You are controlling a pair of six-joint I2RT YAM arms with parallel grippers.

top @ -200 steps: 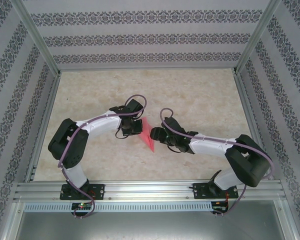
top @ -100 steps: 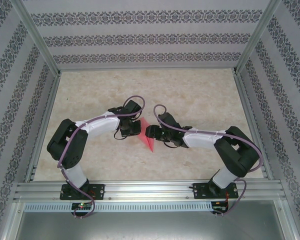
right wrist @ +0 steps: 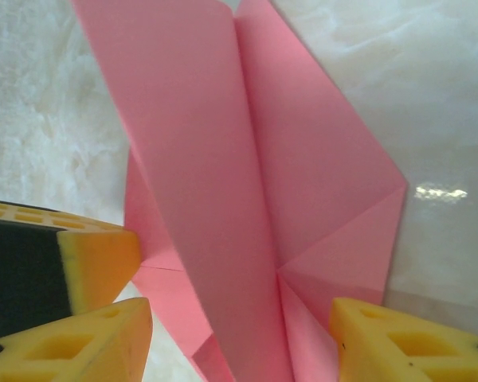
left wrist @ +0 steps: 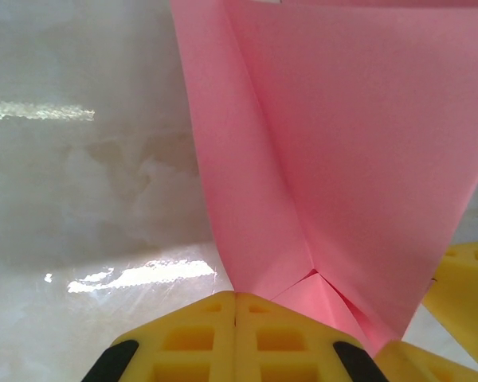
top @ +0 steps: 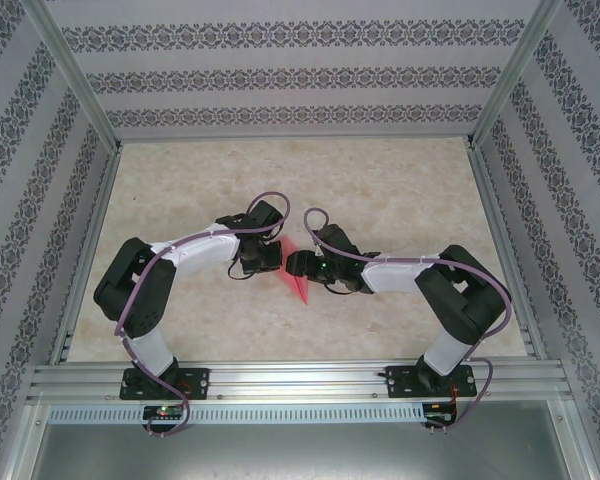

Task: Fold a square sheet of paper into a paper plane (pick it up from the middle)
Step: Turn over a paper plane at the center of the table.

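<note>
I am pressing my left claw (left wrist: pixel 236 317) fully together. The paper (left wrist: pixel 342 143) is running down to the seam between its two yellow pads (left wrist: pixel 191 338), so I am pinching it at a low corner. The pinch itself is hiding behind the pad tips, and I cannot tell how far in the paper is reaching.

My right claw (right wrist: pixel 239 344) is standing apart, one finger (right wrist: pixel 398 342) on each side of the paper. The sheet is passing down between them and out of the bottom of the right wrist view. The right-hand finger is overlapping the paper's lower edge, but I cannot tell whether it is touching. At the left of that view, a pad of my left claw is sitting against the paper's edge. In the left wrist view, a right-claw finger (left wrist: pixel 472 286) is poking in at the frame's edge, half cut off.

The paper is already creased. A long fold is running up its middle, flaps are leaning to either side, and a small triangle is turned in near the bottom. Its top is getting cut off in both wrist views.

From above, the paper is showing as a slim pink wedge between the two claws, near the middle of the bench (top: pixel 380 190), with its point aiming toward my bases. The claws are covering its upper part there. I cannot tell whether the tip is resting on the bench or hanging just over it.
</note>
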